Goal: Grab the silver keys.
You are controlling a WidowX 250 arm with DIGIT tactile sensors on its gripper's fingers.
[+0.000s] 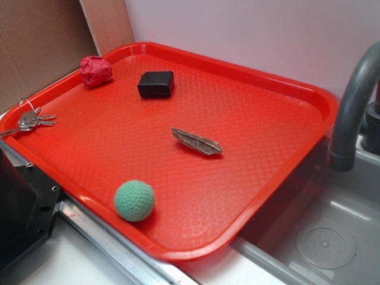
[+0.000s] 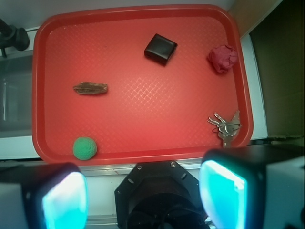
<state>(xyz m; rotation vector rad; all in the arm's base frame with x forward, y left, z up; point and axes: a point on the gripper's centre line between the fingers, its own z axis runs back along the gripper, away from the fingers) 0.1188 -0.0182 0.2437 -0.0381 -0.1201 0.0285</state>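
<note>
The silver keys (image 1: 29, 120) are a small shiny bunch on a wire ring, lying at the left corner of the red tray (image 1: 237, 68), partly up on its rim. In the wrist view the keys (image 2: 225, 125) sit at the lower right corner of the tray (image 2: 138, 12). My gripper (image 2: 143, 195) hangs high above the black robot base, short of the tray's near edge. Its two cyan pads (image 2: 223, 195) stand wide apart and open, with nothing between them. The keys lie ahead and to the right of it. The exterior view does not show the gripper.
On the tray lie a green ball (image 2: 85, 147), a brown sliver of wood (image 2: 90, 88), a black block (image 2: 160, 48) and a red crumpled wad (image 2: 222, 58). A grey faucet (image 1: 353, 107) and sink (image 1: 320, 231) are right of the tray. Cardboard (image 1: 35, 41) stands behind the keys.
</note>
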